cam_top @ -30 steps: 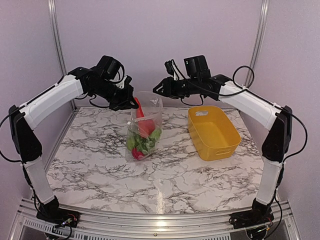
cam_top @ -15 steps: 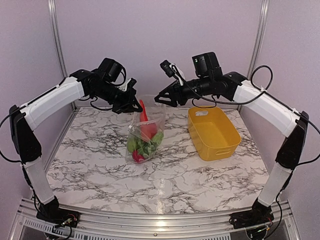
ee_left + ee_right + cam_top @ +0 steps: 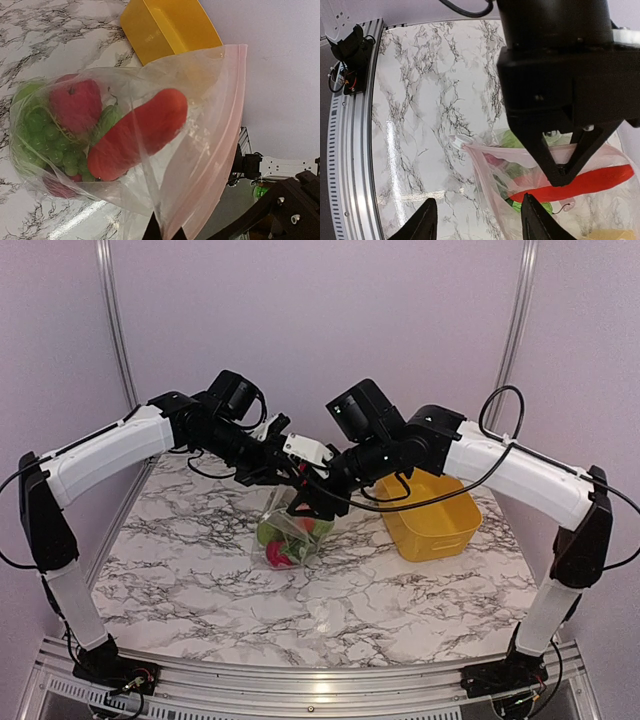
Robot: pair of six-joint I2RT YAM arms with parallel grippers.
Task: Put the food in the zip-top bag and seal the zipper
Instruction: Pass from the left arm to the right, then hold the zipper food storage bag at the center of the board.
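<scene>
1. The food [image 3: 75,105], with a long red-orange piece [image 3: 140,132], was all inside the zip-top bag [image 3: 200,85]. The bag hung between the arms, just left of the yellow basket [image 3: 440,515], with its full end low over the table [image 3: 200,580].
2. The left gripper [image 3: 560,177] was pinched tight on the zipper [image 3: 227,120] and held the mouth edge up.
3. The right gripper [image 3: 479,222] was about half open and held nothing. Its fingers [image 3: 426,220] faced the mouth edge without touching it.
4. To seal well, the right gripper should probably close on the strip beside the left one, then slide to the far corner.
5. The left grip needed to be firm so that the strip was taut; slack plastic could crumple and leave gaps.
</scene>
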